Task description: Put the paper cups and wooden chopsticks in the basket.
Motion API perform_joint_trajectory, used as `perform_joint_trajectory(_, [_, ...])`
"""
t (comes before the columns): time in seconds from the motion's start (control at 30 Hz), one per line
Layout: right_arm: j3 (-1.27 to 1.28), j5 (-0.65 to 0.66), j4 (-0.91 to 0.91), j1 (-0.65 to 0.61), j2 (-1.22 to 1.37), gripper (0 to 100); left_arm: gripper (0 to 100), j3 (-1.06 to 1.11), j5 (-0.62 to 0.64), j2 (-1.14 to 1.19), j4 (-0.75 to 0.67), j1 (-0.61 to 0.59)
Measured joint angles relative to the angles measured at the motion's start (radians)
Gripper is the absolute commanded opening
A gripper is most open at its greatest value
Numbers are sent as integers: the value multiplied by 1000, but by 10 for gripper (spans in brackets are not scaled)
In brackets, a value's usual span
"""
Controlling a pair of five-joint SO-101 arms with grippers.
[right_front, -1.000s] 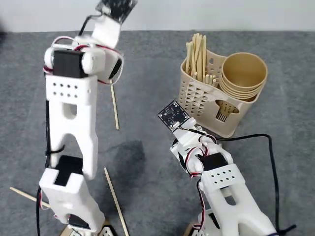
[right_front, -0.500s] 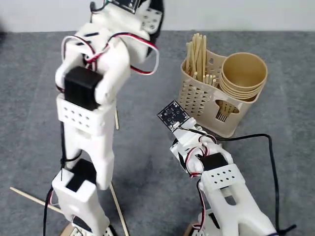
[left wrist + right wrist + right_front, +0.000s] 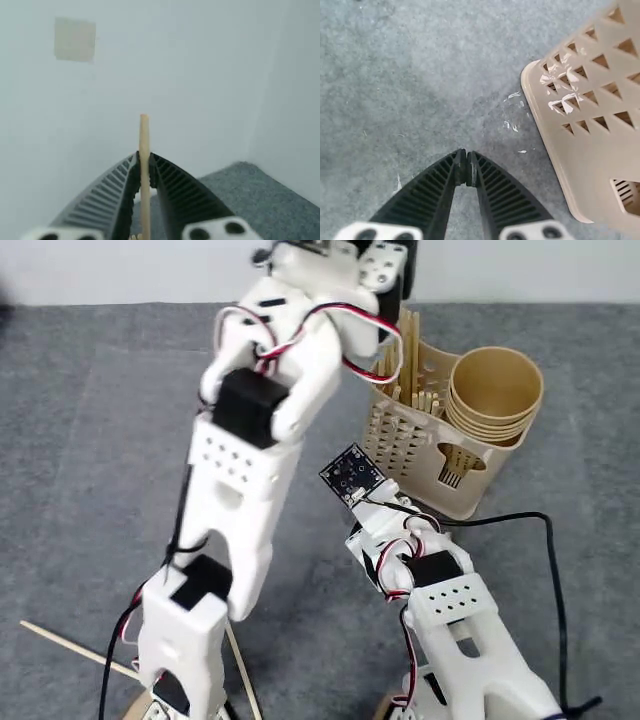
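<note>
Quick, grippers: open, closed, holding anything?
Left gripper: closed on a wooden chopstick.
Right gripper: closed, holding nothing.

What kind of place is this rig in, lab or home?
Likely a lab-style tabletop setup, not a kitchen: grey carpet-like mat, bare pale wall, and a perforated basket of chopsticks and paper cups staged as props.
</note>
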Motion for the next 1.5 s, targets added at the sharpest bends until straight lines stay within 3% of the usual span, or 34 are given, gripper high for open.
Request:
perform_joint_trajectory(0.23, [0,0,0,0,0,15,148,2,3,46,104,0])
perform_joint_trajectory(0.5, [0,0,0,0,0,15,151,-150,3,44,405,-43])
perform_joint_trajectory(0.67, [0,0,0,0,0,15,79,-226,3,31,637,-161])
perform_joint_trajectory(0.9, [0,0,0,0,0,15,36,-193,3,-26,683,-433])
perform_joint_trajectory(1.1, [0,0,0,0,0,15,37,104,-2,-242,683,-582])
perform_joint_trajectory(1.3, [0,0,0,-29,0,15,37,632,-101,-589,683,-620])
perform_joint_trajectory(1.5, [0,0,0,-29,0,15,38,1115,-118,-875,683,-764])
